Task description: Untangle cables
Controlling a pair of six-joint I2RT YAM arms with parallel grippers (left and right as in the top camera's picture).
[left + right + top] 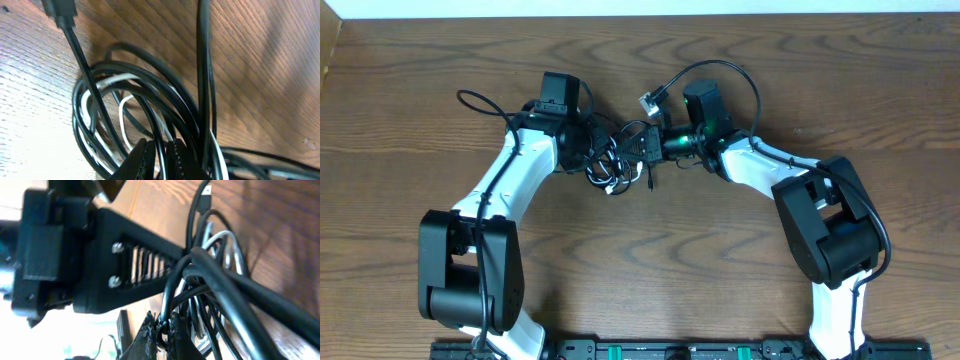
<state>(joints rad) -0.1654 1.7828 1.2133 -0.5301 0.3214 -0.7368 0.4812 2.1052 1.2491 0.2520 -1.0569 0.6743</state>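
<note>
The cables hang in one tangled bundle above the wooden table, between my two grippers. In the left wrist view the black cord coils in several loops over the white cord. My left gripper holds one strand of the black cord, and in the overhead view it sits at the bundle's left side. My right gripper is shut on another black strand, at the bundle's right side. White loops show behind it. A black plug end is loose.
The left gripper's black body fills the right wrist view close by. A silver connector lies behind the grippers, with a thick wire arching over the right arm. Another thick wire loops by the left arm.
</note>
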